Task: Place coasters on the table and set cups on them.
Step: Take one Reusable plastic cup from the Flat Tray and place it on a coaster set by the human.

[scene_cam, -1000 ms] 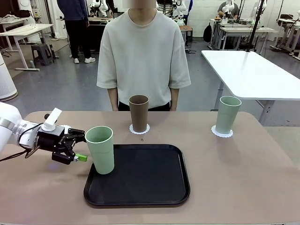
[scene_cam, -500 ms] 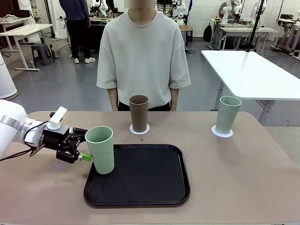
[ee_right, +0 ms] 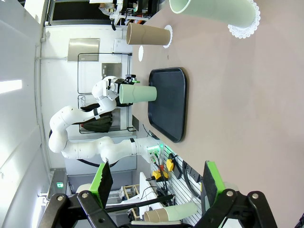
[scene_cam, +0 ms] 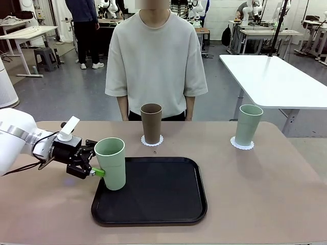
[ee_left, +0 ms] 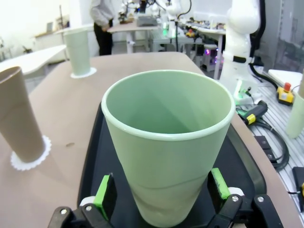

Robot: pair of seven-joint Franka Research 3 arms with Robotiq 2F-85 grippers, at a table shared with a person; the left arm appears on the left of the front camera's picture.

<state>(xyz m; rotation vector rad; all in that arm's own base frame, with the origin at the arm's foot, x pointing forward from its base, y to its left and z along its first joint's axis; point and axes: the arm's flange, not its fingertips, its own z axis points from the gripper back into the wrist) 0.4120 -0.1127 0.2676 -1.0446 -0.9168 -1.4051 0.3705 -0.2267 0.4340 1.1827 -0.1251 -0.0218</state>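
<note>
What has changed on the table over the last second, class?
The left end effector moved rightward up to the mint cup on the tray, its pads now bracketing the cup's lower body; contact unclear. The cup barely shifted. The brown cup, far mint cup and tray stayed put.

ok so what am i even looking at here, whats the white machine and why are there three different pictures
It is a robot with two white arms at a beige table, facing a person. One picture is from a fixed camera looking across the table; the other two are from cameras on each arm's wrist.

The left gripper, a two-finger clamp with green pads, has its fingers on either side of a mint green cup standing on the black tray; I cannot tell whether it is gripping yet. Its wrist camera looks into that cup.

The brown cup and the other green cup each stand on a white paper coaster. The right gripper is open, holding nothing, off beside the table.
</note>
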